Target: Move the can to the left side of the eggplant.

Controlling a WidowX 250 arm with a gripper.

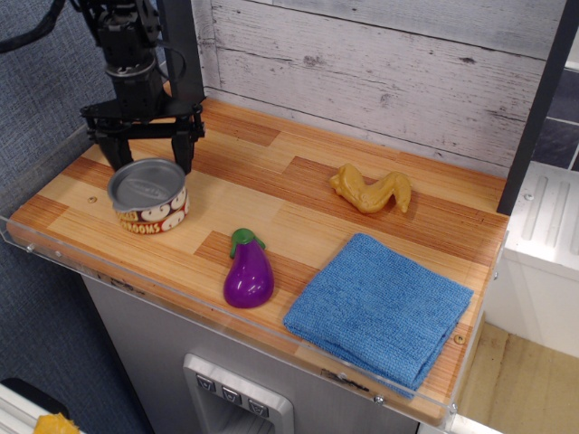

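Spread wide apart, the black fingers (pixel 142 149) of the robot arm hang just behind and above the short silver-lidded metal can (pixel 148 196) with its red-and-white mushroom label, one finger (pixel 116 151) over the can's back-left edge and the other (pixel 185 149) past its back-right edge; whether either tip touches the rim cannot be told, and nothing is clamped between them. That can stands upright on the striped wooden counter (pixel 289 194), toward the counter's left end and a little back from its front edge. To the can's right and nearer the front edge lies the small glossy purple toy eggplant (pixel 248 273), its green stem cap pointing toward the back, apart from the can with bare wood between them. Just right of the eggplant, a folded blue cloth towel (pixel 380 306) lies flat near the front right corner, close to the eggplant but not touching it. Behind the towel, toward the whitewashed plank wall (pixel 380 68), rests a yellow-tan curved toy food piece (pixel 370 191), well apart from the can. A clear plastic lip (pixel 54 251) runs along the counter's front edge.
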